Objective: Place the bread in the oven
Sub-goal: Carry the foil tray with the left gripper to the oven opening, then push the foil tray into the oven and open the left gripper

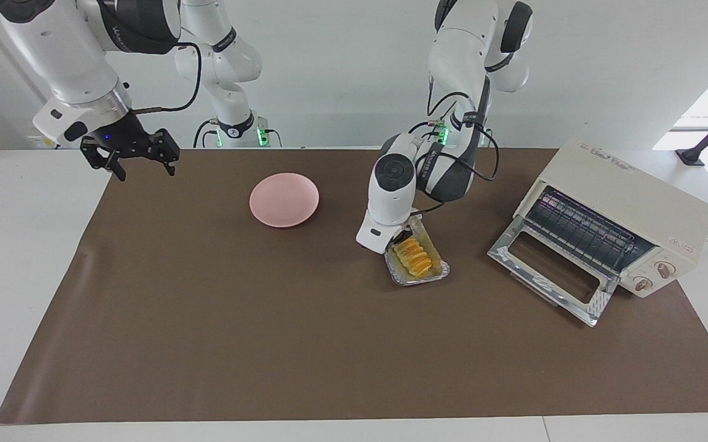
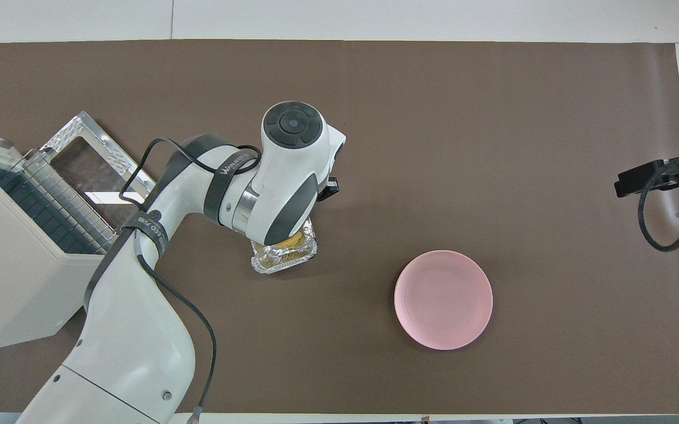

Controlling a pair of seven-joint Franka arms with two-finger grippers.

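Note:
The bread (image 1: 414, 258), a ridged golden-yellow loaf, lies in a crinkled silver foil tray (image 1: 435, 274) on the brown mat, between the pink plate and the oven. My left gripper (image 1: 395, 244) is shut on the rim of the tray's long side toward the pink plate. In the overhead view the left hand covers most of the tray (image 2: 283, 260) and bread (image 2: 290, 241). The cream-white oven (image 1: 627, 199) stands at the left arm's end with its glass door (image 1: 550, 273) dropped open and the rack showing. My right gripper (image 1: 131, 161) waits, open, raised over the mat's edge at the right arm's end.
A pink plate (image 1: 284, 199) sits on the mat toward the right arm's side of the tray, also in the overhead view (image 2: 443, 299). The oven (image 2: 15, 277) and its open door (image 2: 89, 171) lie beside the left arm. The brown mat (image 1: 237, 344) covers the table.

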